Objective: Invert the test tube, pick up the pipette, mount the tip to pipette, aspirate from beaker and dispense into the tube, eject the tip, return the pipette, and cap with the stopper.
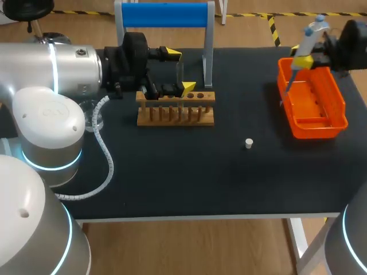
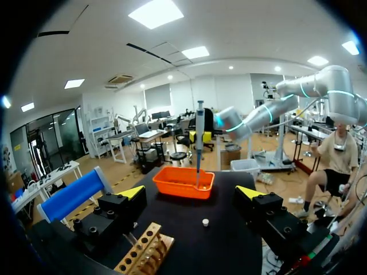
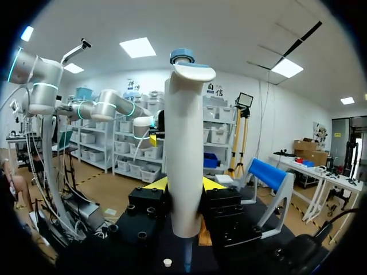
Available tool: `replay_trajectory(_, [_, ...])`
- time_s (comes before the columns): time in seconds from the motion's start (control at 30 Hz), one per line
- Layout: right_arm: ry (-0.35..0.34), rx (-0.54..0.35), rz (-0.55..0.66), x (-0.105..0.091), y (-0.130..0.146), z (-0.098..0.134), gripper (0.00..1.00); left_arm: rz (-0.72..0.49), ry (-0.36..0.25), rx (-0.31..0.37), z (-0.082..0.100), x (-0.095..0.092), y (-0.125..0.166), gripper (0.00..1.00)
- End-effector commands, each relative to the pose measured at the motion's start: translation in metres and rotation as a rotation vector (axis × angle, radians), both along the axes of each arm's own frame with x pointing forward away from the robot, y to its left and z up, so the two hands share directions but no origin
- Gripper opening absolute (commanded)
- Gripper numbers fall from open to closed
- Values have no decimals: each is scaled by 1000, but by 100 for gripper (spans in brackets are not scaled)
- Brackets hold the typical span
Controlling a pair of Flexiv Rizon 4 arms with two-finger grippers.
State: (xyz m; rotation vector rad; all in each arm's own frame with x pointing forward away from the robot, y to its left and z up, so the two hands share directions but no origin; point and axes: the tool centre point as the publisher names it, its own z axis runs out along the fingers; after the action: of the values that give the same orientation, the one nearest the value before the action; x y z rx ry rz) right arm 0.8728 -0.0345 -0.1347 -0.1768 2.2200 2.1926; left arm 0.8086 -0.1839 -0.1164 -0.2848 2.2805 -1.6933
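One pipette [image 1: 309,37] in the right hand's [image 1: 307,60] grip above one orange tray [image 1: 318,130]; one stopper [image 1: 249,143]; left hand [image 1: 180,71] wide open.

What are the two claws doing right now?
Left gripper: open, over the test tube rack.
Right gripper: shut on the pipette.

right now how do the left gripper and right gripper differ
The left gripper has its fingers wide apart with nothing gripped; the right gripper is shut on the pipette. The left gripper sits at the wooden rack; the right gripper hangs over the orange tray at the table's far right. Both have yellow fingertips.
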Motion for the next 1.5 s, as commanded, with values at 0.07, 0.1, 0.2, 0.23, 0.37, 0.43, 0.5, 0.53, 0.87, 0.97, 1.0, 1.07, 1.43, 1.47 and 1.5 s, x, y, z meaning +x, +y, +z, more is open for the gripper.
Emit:
replay_trajectory(0.07, [2,-3,3,6,-31,4,0,-1,-1,-2,-1,0,1,100])
replay_trajectory(0.1, [2,-1,4,7,-35,4,0,-1,-1,-2,-1,0,1,100])
replay_trajectory(0.2, [3,5,-4,10,-44,3,0,-1,-1,-2,-1,0,1,100])
replay_trajectory(0.23, [3,7,-4,11,-48,3,0,-1,-1,-2,-1,0,1,100])
replay_trajectory(0.37, [9,9,-9,15,-62,0,0,-1,-1,-2,-1,0,1,100])
replay_trajectory(0.43, [12,9,-12,16,-69,-1,0,-1,-1,-2,-1,0,1,100])
replay_trajectory(0.5, [16,4,-16,17,-76,-2,0,-1,-1,-2,-1,0,1,100])
replay_trajectory(0.53, [18,2,-16,18,-80,-3,0,-1,-1,-2,-1,0,1,100])
replay_trajectory(0.87, [49,0,-15,30,-106,-17,0,-1,-1,-2,-1,0,1,100])
replay_trajectory(0.97, [55,9,-16,34,-111,-23,0,-1,-1,-2,-1,0,1,100])
replay_trajectory(1.0, [56,10,-16,35,-112,-24,0,-1,-1,-2,-1,0,1,100])
replay_trajectory(1.07, [57,13,-18,38,-116,-28,0,-1,-1,-2,-1,0,1,100])
replay_trajectory(1.43, [80,4,-17,42,-124,-40,0,-1,-1,-2,-1,0,1,100])
replay_trajectory(1.47, [80,2,-17,42,-124,-40,0,-1,-1,-2,-1,0,1,100])
replay_trajectory(1.5, [80,0,-17,42,-125,-40,0,-1,-1,-2,-1,0,1,100])
